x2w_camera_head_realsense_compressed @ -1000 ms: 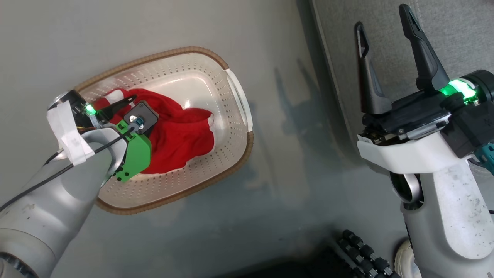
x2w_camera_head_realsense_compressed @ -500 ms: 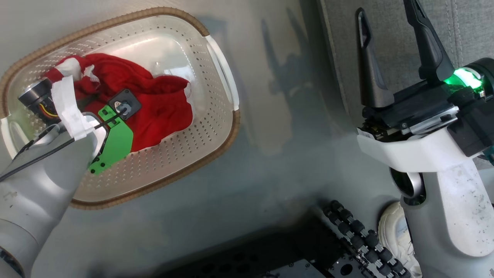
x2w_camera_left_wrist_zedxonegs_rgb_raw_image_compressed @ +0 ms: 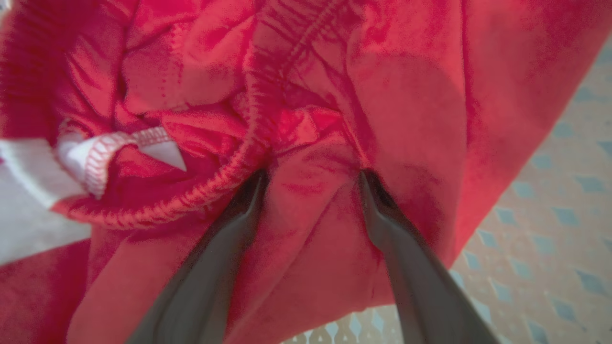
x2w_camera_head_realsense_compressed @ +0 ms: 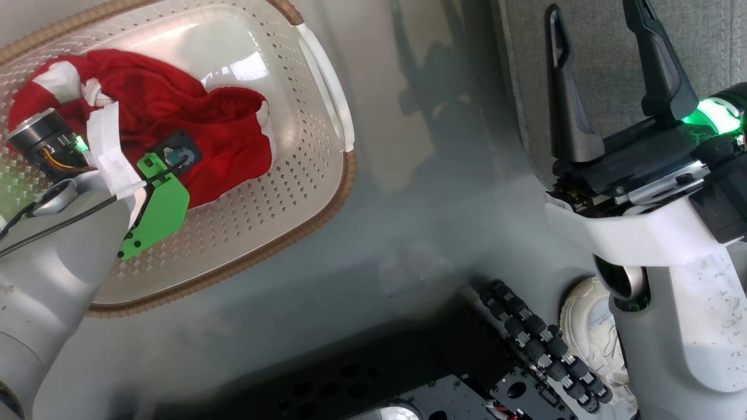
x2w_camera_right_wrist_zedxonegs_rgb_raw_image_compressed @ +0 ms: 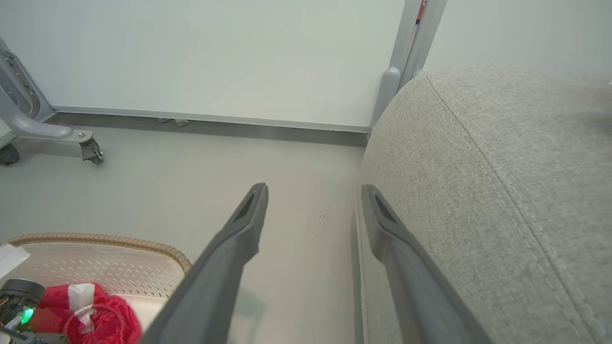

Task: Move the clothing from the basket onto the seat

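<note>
The red clothing (x2w_camera_head_realsense_compressed: 175, 116) lies bunched in the cream perforated basket (x2w_camera_head_realsense_compressed: 327, 192) on the floor at the upper left of the head view. My left arm reaches down into the basket. In the left wrist view my left gripper (x2w_camera_left_wrist_zedxonegs_rgb_raw_image_compressed: 313, 174) is open, its fingertips pressed into the clothing (x2w_camera_left_wrist_zedxonegs_rgb_raw_image_compressed: 311, 95) with a fold of red fabric between them. My right gripper (x2w_camera_head_realsense_compressed: 592, 11) is open and holds nothing, raised by the edge of the grey seat (x2w_camera_head_realsense_compressed: 601, 70). The right wrist view shows this gripper (x2w_camera_right_wrist_zedxonegs_rgb_raw_image_compressed: 313, 188) between the floor and the seat (x2w_camera_right_wrist_zedxonegs_rgb_raw_image_compressed: 502, 191), with the basket (x2w_camera_right_wrist_zedxonegs_rgb_raw_image_compressed: 119, 241) and clothing (x2w_camera_right_wrist_zedxonegs_rgb_raw_image_compressed: 100, 315) at the lower left.
My own base, with black rollers (x2w_camera_head_realsense_compressed: 537, 344) and a white shoe beside it, sits at the bottom of the head view. A white wall, a grey post (x2w_camera_right_wrist_zedxonegs_rgb_raw_image_compressed: 406, 48) and a caster leg (x2w_camera_right_wrist_zedxonegs_rgb_raw_image_compressed: 88, 148) stand beyond the bare floor (x2w_camera_right_wrist_zedxonegs_rgb_raw_image_compressed: 191, 167).
The head camera has tilted, so the basket sits higher and further left in the picture. My left gripper has sunk lower into the red clothing. Both grippers stay open.
</note>
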Controlling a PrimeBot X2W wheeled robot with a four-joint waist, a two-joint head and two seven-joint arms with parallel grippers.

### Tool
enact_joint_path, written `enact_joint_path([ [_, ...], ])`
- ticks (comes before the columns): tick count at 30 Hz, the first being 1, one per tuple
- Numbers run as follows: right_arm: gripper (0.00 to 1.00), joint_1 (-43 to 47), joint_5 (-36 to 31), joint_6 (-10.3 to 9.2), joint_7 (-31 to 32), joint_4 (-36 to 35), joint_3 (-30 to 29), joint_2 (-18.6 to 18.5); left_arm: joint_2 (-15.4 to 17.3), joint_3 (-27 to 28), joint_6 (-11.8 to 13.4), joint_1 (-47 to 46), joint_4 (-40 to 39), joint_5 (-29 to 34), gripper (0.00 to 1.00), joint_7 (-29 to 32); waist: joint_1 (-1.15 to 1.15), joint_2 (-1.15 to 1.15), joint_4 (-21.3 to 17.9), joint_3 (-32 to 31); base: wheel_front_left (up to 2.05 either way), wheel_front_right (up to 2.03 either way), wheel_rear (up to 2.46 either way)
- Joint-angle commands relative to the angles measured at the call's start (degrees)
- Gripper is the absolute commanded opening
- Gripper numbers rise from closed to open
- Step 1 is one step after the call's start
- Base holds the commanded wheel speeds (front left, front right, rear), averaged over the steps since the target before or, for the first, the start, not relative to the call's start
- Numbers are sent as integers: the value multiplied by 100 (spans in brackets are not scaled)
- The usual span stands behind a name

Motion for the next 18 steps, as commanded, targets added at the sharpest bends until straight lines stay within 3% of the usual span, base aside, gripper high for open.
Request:
enact_joint_path([
  [1, 100, -17, -1, -6, -13, -37, -14, -8, 58, 0, -11, -54, 39, 21, 100, 32, -1, 0, -30, 67, 0, 0, 0],
  [5, 100, 45, -49, -6, -12, -85, -23, -8, -5, 1, -11, -52, 80, 74, 98, 54, -1, 0, -12, 94, 0, 0, 0],
  [8, 100, 78, -78, -6, -13, -98, -19, -8, -58, 1, -12, -72, 106, 177, 0, -23, -1, 0, 9, 106, 0, 0, 0],
  [18, 100, -84, -61, -6, -13, -20, -53, -8, -244, 1, -12, -56, 85, 183, 0, -280, -1, 0, 91, -69, 0, 0, 0],
])
